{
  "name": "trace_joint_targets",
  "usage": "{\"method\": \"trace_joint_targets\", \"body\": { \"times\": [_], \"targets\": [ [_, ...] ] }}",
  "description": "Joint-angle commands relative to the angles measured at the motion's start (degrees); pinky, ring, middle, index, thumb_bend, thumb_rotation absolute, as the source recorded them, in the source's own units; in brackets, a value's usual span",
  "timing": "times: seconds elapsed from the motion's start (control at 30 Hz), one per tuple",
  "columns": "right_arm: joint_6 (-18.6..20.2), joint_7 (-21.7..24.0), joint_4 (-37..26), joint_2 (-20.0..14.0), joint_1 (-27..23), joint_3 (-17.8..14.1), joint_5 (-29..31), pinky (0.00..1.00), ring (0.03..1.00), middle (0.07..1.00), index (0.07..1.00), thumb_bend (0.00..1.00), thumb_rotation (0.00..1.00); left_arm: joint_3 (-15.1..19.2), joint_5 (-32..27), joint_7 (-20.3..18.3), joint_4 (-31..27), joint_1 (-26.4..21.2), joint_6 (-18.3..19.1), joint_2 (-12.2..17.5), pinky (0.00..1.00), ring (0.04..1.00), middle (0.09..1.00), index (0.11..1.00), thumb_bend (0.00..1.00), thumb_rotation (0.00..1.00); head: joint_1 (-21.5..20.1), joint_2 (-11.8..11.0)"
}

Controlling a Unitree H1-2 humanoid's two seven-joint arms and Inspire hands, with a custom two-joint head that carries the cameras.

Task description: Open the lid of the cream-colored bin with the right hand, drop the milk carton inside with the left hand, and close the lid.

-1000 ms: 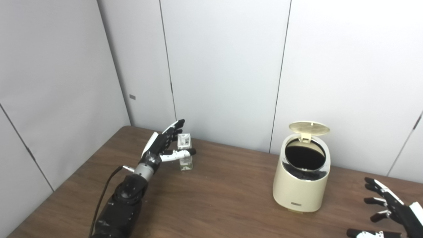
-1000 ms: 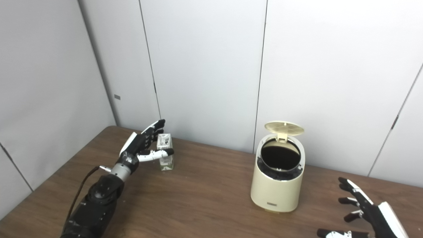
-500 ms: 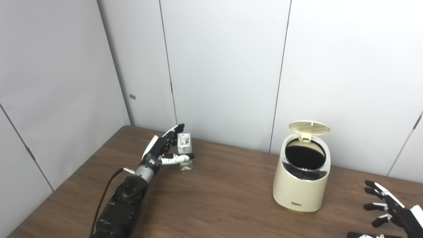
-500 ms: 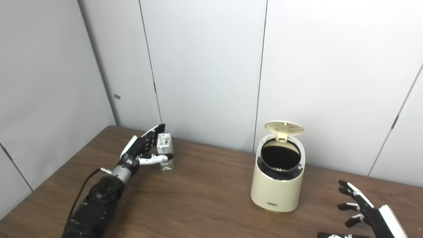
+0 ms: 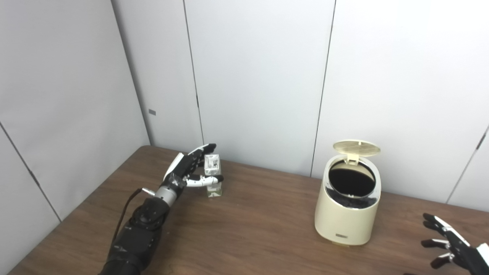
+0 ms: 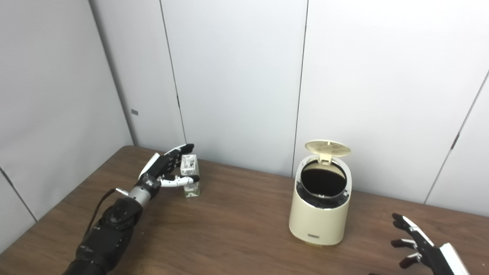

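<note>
While the brown wooden table [image 5: 248,229] carries everything, the cream-colored bin [image 5: 347,214] is the landmark, standing on its right half with its round lid [image 5: 356,146] tipped up on the rear hinge and the dark mouth exposed, so the opening step looks done. Well to the left of the bin, the left hand [image 5: 187,170] has crept closer around the milk carton [image 5: 212,175] over the last second: the thumb now lies across the carton's front and the fingers [image 5: 201,149] reach up behind it, spread and only partly curled, so a firm grip cannot be confirmed. To the bin's lower right, the right hand [image 6: 424,248] has drawn back toward the frame's corner, fingers apart and holding nothing. That suggests the lift of the carton comes next.

The carton is a small, upright box, whitish with dark print on its upper part and a pale greenish lower part, standing on the table near the back wall, far from the bin.
</note>
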Motion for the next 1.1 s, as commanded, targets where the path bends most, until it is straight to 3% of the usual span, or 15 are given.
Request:
{"method": "trace_joint_targets", "body": {
  "times": [0.0, 0.6, 0.83, 0.87, 0.97, 1.07],
  "targets": [
    [0.2, -0.4, -2.7, -0.9, -1.0, -0.7, -0.6, 0.48, 0.714, 0.877, 0.892, 0.83, 0.23, -0.1, 0.1, 0.2, -0.4, -3.7, -1.2, 2.3, 0.86, 0.900, 0.903, 0.911, 0.64, 0.00, 0.0, 0.2],
    [1.6, 0.3, -3.9, -1.0, -0.6, -0.8, -0.9, 0.54, 0.736, 0.887, 0.897, 0.81, 0.15, -0.7, 0.5, 0.3, 1.0, -5.0, -0.6, 2.8, 0.79, 0.840, 0.851, 0.841, 0.61, 0.00, 0.4, 0.9],
    [2.0, 0.8, -4.6, -1.4, -0.4, -0.8, -1.0, 0.55, 0.742, 0.890, 0.892, 0.80, 0.15, 0.0, 1.5, 5.2, -1.2, -4.4, 2.1, 1.1, 0.57, 0.586, 0.639, 0.672, 0.63, 0.00, 0.5, 1.2],
    [1.9, 0.9, -4.6, -1.4, -0.4, -0.8, -1.0, 0.55, 0.738, 0.888, 0.890, 0.80, 0.17, -0.1, 1.6, 5.6, -1.5, -4.4, 2.5, 1.0, 0.54, 0.556, 0.553, 0.643, 0.57, 0.00, 0.6, 1.2],
    [2.1, 1.1, -4.7, -1.6, -0.4, -0.9, -1.0, 0.54, 0.728, 0.887, 0.887, 0.81, 0.18, -0.4, 2.1, 6.0, -2.3, -4.1, 3.8, 1.1, 0.50, 0.532, 0.490, 0.545, 0.53, 0.00, 0.8, 1.4],
    [2.3, 1.3, -4.9, -1.7, -0.4, -1.0, -1.0, 0.53, 0.736, 0.893, 0.888, 0.81, 0.20, -0.3, 2.3, 5.9, -2.5, -4.0, 4.3, 1.4, 0.50, 0.524, 0.480, 0.515, 0.52, 0.00, 1.0, 1.5]
  ]
}}
